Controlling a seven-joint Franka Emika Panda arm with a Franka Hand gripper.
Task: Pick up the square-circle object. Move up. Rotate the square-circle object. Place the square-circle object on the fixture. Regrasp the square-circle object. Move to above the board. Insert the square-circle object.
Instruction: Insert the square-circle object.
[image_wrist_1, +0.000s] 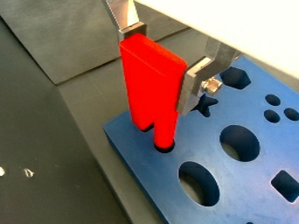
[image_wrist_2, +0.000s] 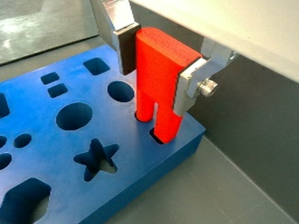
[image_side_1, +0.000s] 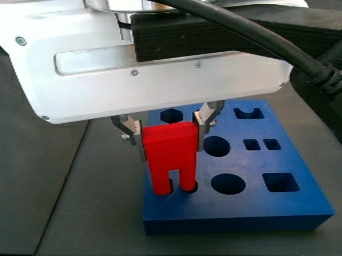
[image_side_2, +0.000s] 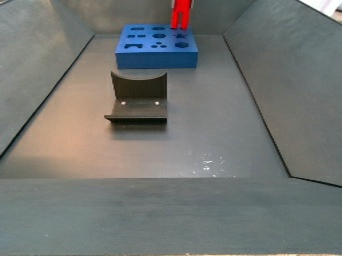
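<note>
Tool (image_wrist_1: 163, 63) grips the square-circle object (image_wrist_1: 152, 86) by its upper end, prongs down – so both prongs enter holes near the edge of the board (image_wrist_1: 251, 188). Holding it upright probably keeps it aligned; insertion seems only begun.

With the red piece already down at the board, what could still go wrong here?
1. The square-circle object stands upright in the gripper with both prongs entering holes of the board, so pushing down could jam.
2. Those holes lie near the board's edge; opening early might let the piece tip off.
</note>
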